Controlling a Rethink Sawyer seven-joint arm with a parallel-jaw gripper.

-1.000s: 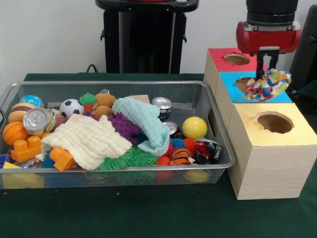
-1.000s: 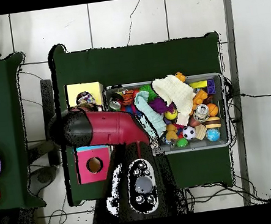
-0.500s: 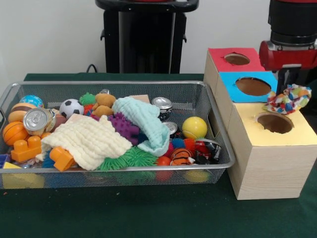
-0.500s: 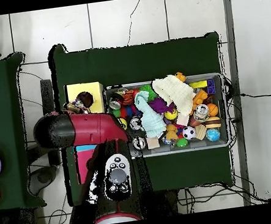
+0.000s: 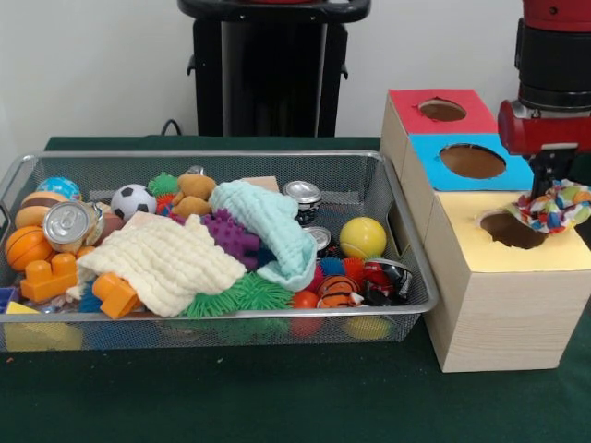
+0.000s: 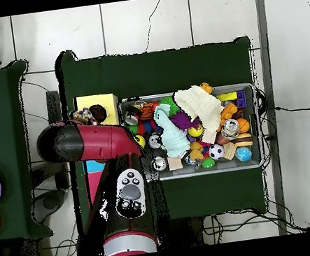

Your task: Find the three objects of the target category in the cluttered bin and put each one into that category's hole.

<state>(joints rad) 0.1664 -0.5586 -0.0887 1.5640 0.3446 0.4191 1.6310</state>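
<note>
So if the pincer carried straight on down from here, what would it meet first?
Probably the yellow box, at or just beside its hole. The pincer hangs above it, shut on a crumpled cloth, which overhangs the hole's right rim. Depth is unclear, so it may land on the rim.

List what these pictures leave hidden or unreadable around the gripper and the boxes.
- Gripper: in the front view the multicoloured cloth covers its tips, so open or shut is unclear; overhead, the arm hides it.
- Yellow box: the cloth overlaps the hole's right rim.
- Blue box and red box: overhead, mostly under the arm.
- Inside every hole: too dark.
</note>
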